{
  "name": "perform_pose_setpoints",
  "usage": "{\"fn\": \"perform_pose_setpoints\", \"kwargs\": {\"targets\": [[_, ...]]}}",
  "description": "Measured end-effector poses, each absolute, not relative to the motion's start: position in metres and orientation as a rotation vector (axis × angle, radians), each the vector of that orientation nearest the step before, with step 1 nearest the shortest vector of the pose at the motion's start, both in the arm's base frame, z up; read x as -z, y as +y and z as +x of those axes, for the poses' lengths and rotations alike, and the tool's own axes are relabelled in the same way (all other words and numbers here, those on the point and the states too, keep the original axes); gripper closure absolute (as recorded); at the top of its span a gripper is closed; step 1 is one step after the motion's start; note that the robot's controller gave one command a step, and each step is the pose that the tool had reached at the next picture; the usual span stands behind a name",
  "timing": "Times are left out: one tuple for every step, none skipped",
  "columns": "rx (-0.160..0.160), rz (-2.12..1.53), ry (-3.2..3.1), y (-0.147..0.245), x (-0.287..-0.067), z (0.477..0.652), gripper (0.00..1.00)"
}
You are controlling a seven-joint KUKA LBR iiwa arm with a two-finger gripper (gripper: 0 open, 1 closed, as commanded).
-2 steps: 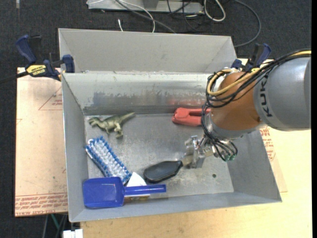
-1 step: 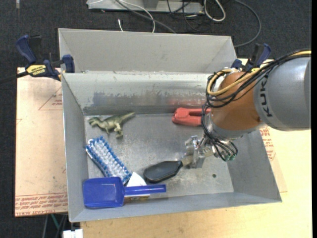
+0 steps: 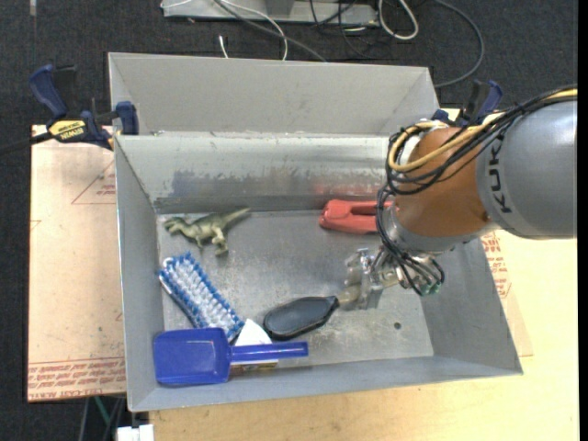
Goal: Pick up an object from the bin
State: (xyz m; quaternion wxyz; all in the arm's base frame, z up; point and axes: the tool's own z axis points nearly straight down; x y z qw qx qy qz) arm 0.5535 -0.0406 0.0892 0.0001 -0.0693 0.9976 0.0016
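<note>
Black oval object (image 3: 300,316) lies just beside the jaws, toward the blue scoop (image 3: 191,357).

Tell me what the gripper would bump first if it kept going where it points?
Probably the black oval thing: the gripper points down by its right end. Depth is unclear, so it may hit the bin floor instead.

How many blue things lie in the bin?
2. A blue brush lies by the left wall; a blue scoop sits at the near-left corner, just below it. The arm covers part of the right side, so more may be hidden.
</note>
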Motion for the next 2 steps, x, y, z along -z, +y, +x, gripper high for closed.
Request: {"fn": "perform_pose_setpoints", "kwargs": {"targets": [[-0.006,-0.219,3.136,-0.04,-0.111,0.553,1.0],[-0.006,-0.22,3.135,-0.04,-0.133,0.553,1.0]]}}
